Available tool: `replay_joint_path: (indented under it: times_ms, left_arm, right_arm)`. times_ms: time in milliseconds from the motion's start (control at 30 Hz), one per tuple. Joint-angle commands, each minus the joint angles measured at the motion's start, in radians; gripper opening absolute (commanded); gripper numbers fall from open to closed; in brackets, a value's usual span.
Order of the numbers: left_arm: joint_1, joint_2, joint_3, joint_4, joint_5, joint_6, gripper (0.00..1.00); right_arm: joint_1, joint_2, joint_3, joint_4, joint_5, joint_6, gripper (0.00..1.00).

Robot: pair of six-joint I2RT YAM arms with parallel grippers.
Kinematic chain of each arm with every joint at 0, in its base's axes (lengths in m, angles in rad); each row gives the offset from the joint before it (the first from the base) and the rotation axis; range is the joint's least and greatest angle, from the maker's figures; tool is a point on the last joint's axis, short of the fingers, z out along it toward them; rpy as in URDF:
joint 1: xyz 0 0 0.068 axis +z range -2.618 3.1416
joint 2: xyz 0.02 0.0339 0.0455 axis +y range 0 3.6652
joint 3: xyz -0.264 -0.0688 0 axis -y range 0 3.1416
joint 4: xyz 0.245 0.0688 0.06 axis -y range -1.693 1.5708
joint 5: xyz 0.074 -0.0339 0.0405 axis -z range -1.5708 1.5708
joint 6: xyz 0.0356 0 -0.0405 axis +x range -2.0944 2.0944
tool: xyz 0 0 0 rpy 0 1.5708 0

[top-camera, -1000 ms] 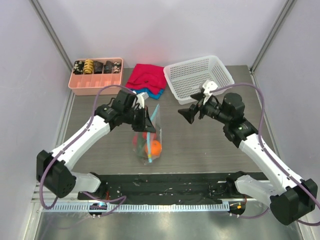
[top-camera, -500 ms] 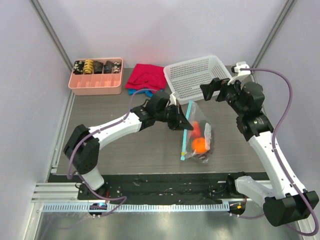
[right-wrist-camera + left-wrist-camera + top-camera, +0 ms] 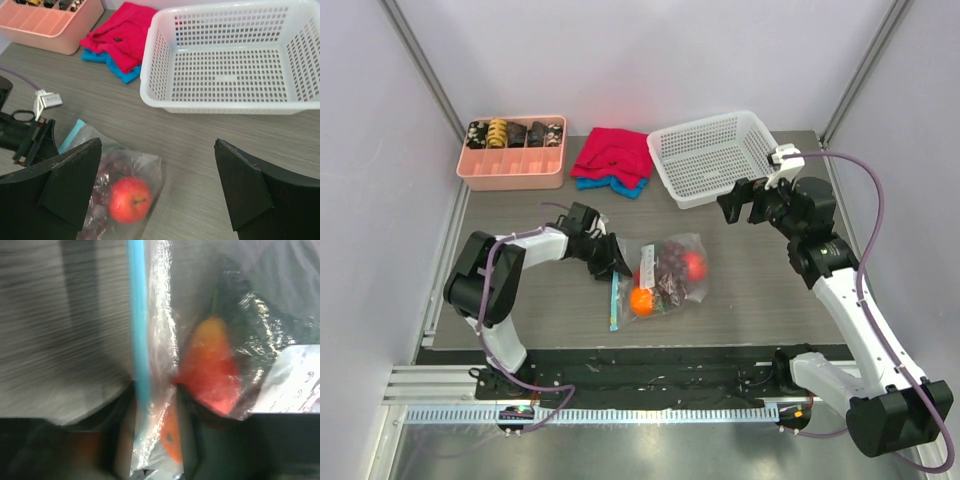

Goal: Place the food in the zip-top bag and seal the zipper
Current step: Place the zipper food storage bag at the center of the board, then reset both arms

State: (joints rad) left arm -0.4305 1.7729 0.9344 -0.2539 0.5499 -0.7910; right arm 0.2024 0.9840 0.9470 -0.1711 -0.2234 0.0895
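Observation:
The clear zip-top bag (image 3: 665, 282) lies flat on the table with its blue zipper (image 3: 615, 302) at the left. Inside it are a red apple (image 3: 692, 265), dark grapes (image 3: 670, 280) and an orange (image 3: 640, 298). My left gripper (image 3: 608, 260) is low at the far end of the zipper. In the left wrist view it (image 3: 152, 440) is opening at the bag's mouth edge, with the zipper (image 3: 139, 330), a red pepper (image 3: 212, 372) and the orange (image 3: 172, 440) just ahead. My right gripper (image 3: 735, 200) is open and empty, raised to the right of the bag (image 3: 117, 187). It looks down on the apple (image 3: 130, 199).
A white mesh basket (image 3: 760, 135) stands at the back right, also in the right wrist view (image 3: 150, 75). Red and blue cloths (image 3: 612, 160) lie behind the bag. A pink divided tray (image 3: 510, 172) with snack pieces sits at the back left.
The left gripper carried the hanging bag to the right, then drew back left and lowered; the bag now lies flat. The right gripper moved away toward the basket and stays open.

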Motion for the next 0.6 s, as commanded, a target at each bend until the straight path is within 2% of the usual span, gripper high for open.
replay_joint_path:
  times_ms: [0, 33, 67, 100, 133, 200, 267, 300, 333, 400, 433, 567]
  left_arm:
    - [0.041, -0.119, -0.014, -0.119, 0.018, 0.165, 0.55]
    - [0.055, -0.147, -0.028, -0.134, 0.012, 0.174, 0.67]
    - [0.087, -0.173, -0.038, -0.149, -0.013, 0.18, 0.74]
    - [0.107, -0.234, -0.058, -0.169, -0.019, 0.199, 0.94]
    - [0.146, -0.259, -0.062, -0.206, -0.021, 0.213, 1.0]
    - [0.18, -0.327, -0.031, -0.263, -0.039, 0.278, 1.0]
    - [0.22, -0.357, 0.029, -0.393, -0.095, 0.356, 1.0]
    - [0.232, -0.363, 0.103, -0.444, -0.113, 0.392, 1.0]
    - [0.258, -0.365, 0.139, -0.556, -0.119, 0.491, 1.0]
    - [0.279, -0.366, 0.199, -0.639, -0.181, 0.583, 1.0]
    - [0.301, -0.378, 0.245, -0.671, -0.195, 0.655, 1.0]
    - [0.323, -0.454, 0.277, -0.723, -0.275, 0.766, 1.0]
  right_arm:
    - [-0.009, -0.05, -0.019, -0.007, -0.025, -0.045, 1.0]
    - [-0.012, -0.059, -0.024, -0.019, -0.028, -0.046, 1.0]
    - [-0.02, -0.064, -0.027, -0.027, -0.031, -0.048, 1.0]
    - [-0.021, -0.07, -0.033, -0.04, -0.031, -0.048, 1.0]
    - [-0.027, -0.083, -0.034, -0.045, -0.037, -0.047, 1.0]
    - [-0.04, -0.1, -0.042, -0.073, -0.048, -0.045, 1.0]
    - [-0.044, -0.128, -0.048, -0.096, -0.059, -0.04, 1.0]
    - [-0.049, -0.14, -0.05, -0.125, -0.059, -0.028, 1.0]
    - [-0.049, -0.148, -0.05, -0.142, -0.057, -0.017, 1.0]
    - [-0.049, -0.171, -0.044, -0.212, -0.076, 0.024, 1.0]
    - [-0.047, -0.176, -0.043, -0.237, -0.083, 0.036, 1.0]
    - [-0.047, -0.225, -0.059, -0.32, -0.067, 0.076, 1.0]
